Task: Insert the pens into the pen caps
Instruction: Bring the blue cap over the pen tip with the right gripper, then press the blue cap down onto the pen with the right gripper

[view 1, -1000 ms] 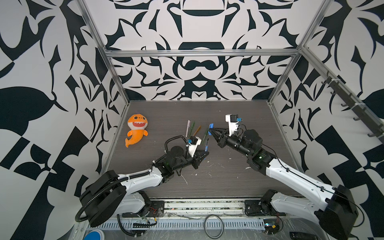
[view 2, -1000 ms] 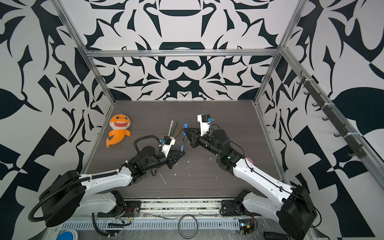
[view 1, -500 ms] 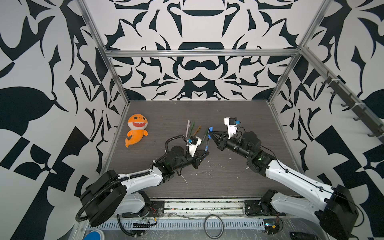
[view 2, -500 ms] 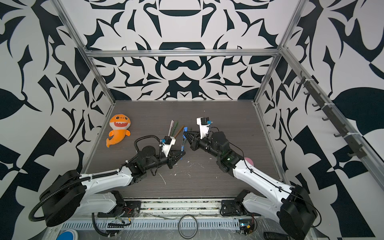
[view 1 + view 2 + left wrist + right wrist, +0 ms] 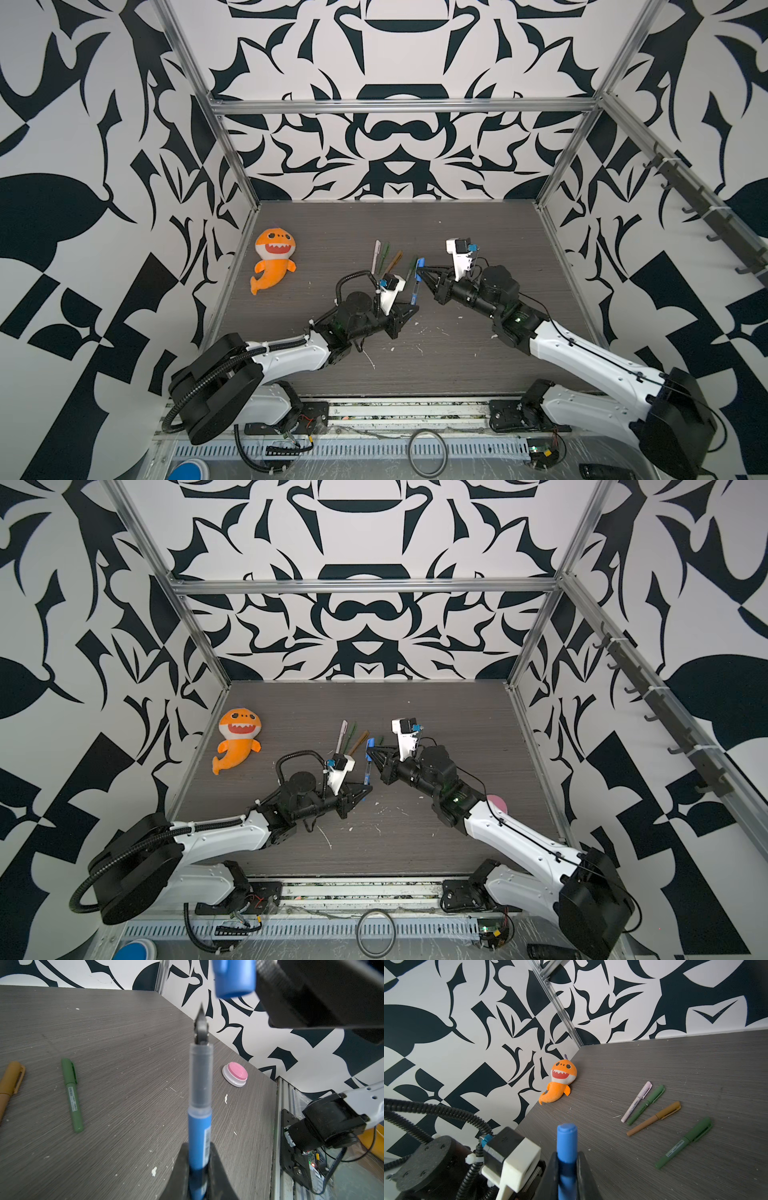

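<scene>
- Above the middle of the bench (image 5: 457,374), the blue pen (image 5: 199,1136) is held clear of the surface. Its dark tip points up, and the blue cap (image 5: 234,978) sits just beyond the tip, not yet over it.
- The left fingers (image 5: 180,1169) are clamped on the rear of the barrel. The right fingers (image 5: 584,1169) are clamped on the cap, reaching in from the right.
- From the left wrist view I judge the tip sits off the cap's line. I would nudge the cap sideways first, until mouth and tip share one axis, and check that in both top views.
- Then I would close the gap slowly along the pen's length, without twisting. The grip is far from the tip, so a skewed push could lever the pen in the fingers.
- I would press until the clear section behind the tip is covered, and only then loosen one side.
- On the far side of the bench lie the pinkish pen (image 5: 636,1101), a green pen (image 5: 646,1107), the orange-brown pen (image 5: 654,1119) and a second green pen (image 5: 684,1142). All four look capped, so this reads as the last pair.
- The plush shark (image 5: 272,264) at far left and the pink button (image 5: 234,1074) at right are well apart from the work.
</scene>
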Tool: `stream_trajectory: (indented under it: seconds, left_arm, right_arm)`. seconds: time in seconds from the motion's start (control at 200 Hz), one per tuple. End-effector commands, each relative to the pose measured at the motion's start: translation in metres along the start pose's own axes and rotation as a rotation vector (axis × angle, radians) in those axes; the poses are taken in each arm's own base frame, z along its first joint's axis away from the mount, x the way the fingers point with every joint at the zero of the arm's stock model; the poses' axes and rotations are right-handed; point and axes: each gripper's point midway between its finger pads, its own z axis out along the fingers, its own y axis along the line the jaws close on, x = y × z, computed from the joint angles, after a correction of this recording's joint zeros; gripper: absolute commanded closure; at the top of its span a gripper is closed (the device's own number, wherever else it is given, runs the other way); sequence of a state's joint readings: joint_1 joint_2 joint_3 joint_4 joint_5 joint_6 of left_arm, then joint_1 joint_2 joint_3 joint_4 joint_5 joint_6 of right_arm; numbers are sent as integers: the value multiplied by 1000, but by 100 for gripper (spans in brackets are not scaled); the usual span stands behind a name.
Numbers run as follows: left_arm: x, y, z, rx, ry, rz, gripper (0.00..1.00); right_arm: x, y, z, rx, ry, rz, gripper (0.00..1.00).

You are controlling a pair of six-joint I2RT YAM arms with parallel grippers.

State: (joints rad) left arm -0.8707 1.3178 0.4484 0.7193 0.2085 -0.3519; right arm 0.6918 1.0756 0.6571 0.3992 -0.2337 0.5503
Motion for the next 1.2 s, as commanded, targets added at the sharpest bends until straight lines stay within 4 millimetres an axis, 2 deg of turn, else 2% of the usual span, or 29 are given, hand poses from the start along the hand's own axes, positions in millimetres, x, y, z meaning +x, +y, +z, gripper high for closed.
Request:
stream_trajectory:
  seconds: [0.0,0.17,0.35,0.875,0.995,1.19]
  left_arm:
    - [-17,-10,3,40,-41,9,96]
    - [-18,-11,2,47,-44,14,96]
    - [-20,-13,-2,50,-53,18,96]
    - [-20,-11,2,43,-54,17,96]
    - [-25,-10,2,36,-74,4,96]
    - [-45,-16,3,49,-123,-5,96]
  right_arm:
    - [-24,9,-10,-3,-97,-26,91]
    - [-28,7,-6,15,-103,-38,91]
    - [-18,3,1,15,-67,-25,91]
    - [1,3,0,-13,-2,21,91]
    - [8,0,2,-17,11,40,92]
    - [15,1,3,-31,17,54,92]
